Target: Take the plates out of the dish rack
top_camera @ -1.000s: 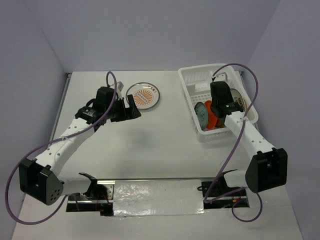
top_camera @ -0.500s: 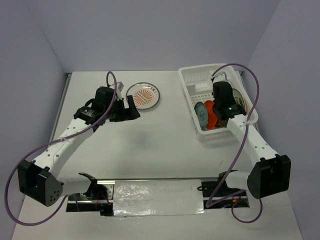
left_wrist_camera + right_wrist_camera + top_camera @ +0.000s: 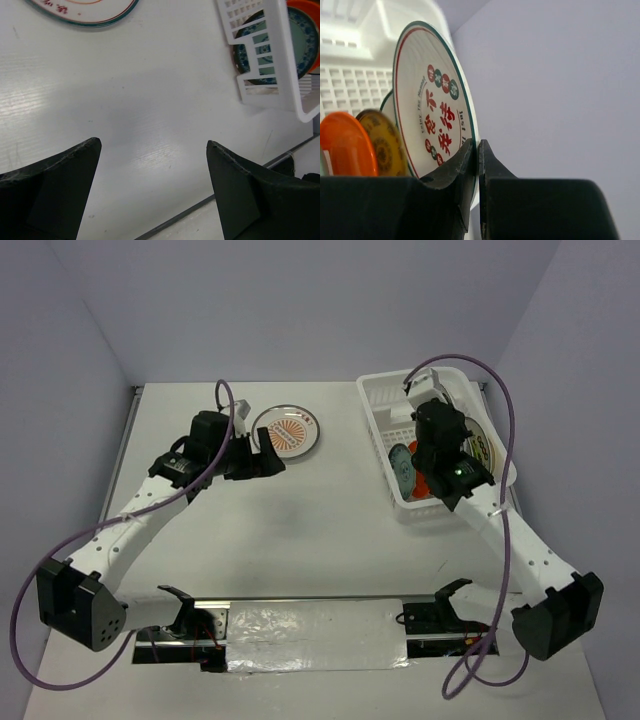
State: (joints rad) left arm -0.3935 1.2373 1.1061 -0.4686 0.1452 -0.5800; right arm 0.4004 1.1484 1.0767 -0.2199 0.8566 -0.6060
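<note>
- My right pincer (image 3: 476,150): pinched narrow on the rim of the white plate with red marks (image 3: 432,115), gripped edge-on so it can rise upright out of the dish rack (image 3: 385,400), at 2 o'clock on the worktop (image 3: 330,530).
- My left pincer (image 3: 152,145): spread wide and empty, with the orange sunburst plate (image 3: 287,432) lying flat at its 1 o'clock.
- Change: my right elbow has swung toward 4 o'clock. The left is unchanged.

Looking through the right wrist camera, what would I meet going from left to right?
Orange plate → golden-tan plate → white plate with red characters, its rim pinched by the right end effector.
</note>
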